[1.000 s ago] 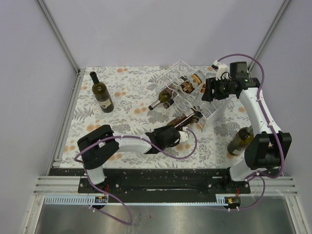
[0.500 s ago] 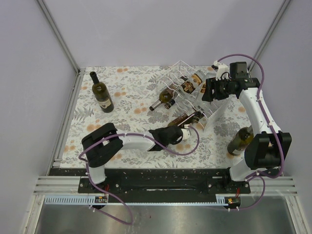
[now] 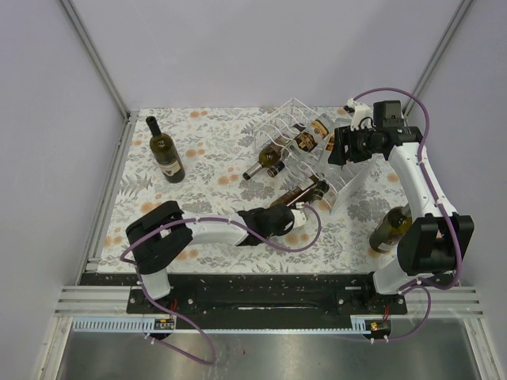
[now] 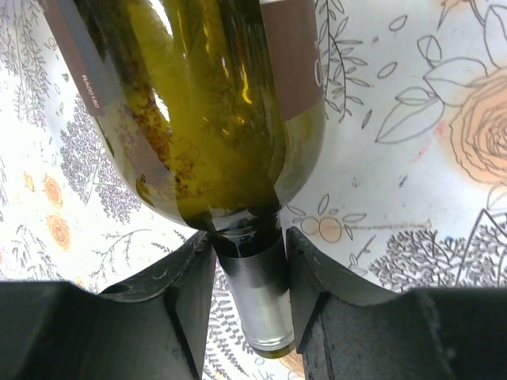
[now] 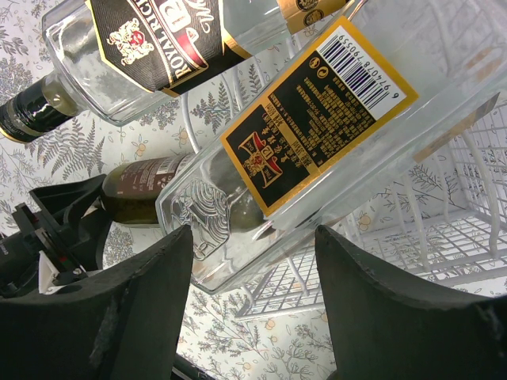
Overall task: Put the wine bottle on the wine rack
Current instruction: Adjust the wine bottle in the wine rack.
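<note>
The left pincer (image 4: pixel 249 261) is closed partway on the neck of the wine bottle (image 4: pixel 214 119), its two matte black fingers (image 4: pixel 186 293) pressed against either side of the dark foil sleeve just below the shoulder. The bottle is smooth olive-green glass with a brown paper label. It lies low over the counter (image 3: pixel 206 142), which is covered in a floral-print cloth, with its body pointing away from the arm toward the near foot of the wine rack (image 3: pixel 293 111). Whether it rests in a cradle there cannot be told. The rack is white wire, made of thin curved ribs in tiers, and already carries three bottles in its upper rows. One of them is a clear embossed bottle (image 5: pixel 317 134) with a black-and-gold label and a barcode. The right pincer (image 5: pixel 253 237) stands about half open and holds nothing. Its broad dark fingers frame the lower end of that clear bottle, which lies just beyond the tips. A green bottle (image 3: pixel 165 150) stands well apart on the left of the counter.
</note>
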`<state>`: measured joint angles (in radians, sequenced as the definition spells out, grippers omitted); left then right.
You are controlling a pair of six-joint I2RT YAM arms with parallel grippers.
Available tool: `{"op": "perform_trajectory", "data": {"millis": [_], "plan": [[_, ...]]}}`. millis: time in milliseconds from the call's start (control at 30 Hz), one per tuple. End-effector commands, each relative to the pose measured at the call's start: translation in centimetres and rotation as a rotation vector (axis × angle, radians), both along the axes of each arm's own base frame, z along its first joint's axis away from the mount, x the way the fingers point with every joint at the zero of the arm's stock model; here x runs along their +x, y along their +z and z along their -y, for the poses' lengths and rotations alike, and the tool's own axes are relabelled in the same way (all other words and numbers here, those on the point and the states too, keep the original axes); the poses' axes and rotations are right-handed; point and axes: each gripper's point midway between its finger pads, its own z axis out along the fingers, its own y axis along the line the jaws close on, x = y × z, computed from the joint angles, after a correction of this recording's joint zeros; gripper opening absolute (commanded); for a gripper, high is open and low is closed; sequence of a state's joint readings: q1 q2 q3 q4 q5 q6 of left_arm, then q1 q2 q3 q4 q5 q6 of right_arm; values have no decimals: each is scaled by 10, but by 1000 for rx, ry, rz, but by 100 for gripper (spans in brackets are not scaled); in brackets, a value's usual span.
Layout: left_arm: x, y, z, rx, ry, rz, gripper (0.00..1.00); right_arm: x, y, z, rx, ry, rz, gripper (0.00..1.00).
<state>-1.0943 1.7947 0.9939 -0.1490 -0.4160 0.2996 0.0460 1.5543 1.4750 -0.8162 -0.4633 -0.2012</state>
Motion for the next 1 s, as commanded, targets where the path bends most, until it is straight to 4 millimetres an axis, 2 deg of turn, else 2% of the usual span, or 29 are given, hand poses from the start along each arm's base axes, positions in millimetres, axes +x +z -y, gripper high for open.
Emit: {"op": "perform_trajectory", "data": {"millis": [0,233,433,733,967], "plan": [[-16,24,17,-79,-70,-59,0,-14,-23,6,-55,8,-81,69],[-21,33,39,-106,-89,-143,0,-14,-22,7,-59,5,-80,68],[-35,42,61,-174,-127,-244,0,-15,-21,7,-59,5,-80,68],[-29,48,71,-226,-80,-334,0,-17,-23,5,-55,8,-87,68],[-18,47,63,-256,-16,-354,0,-17,-23,7,-61,6,-82,68]]}}
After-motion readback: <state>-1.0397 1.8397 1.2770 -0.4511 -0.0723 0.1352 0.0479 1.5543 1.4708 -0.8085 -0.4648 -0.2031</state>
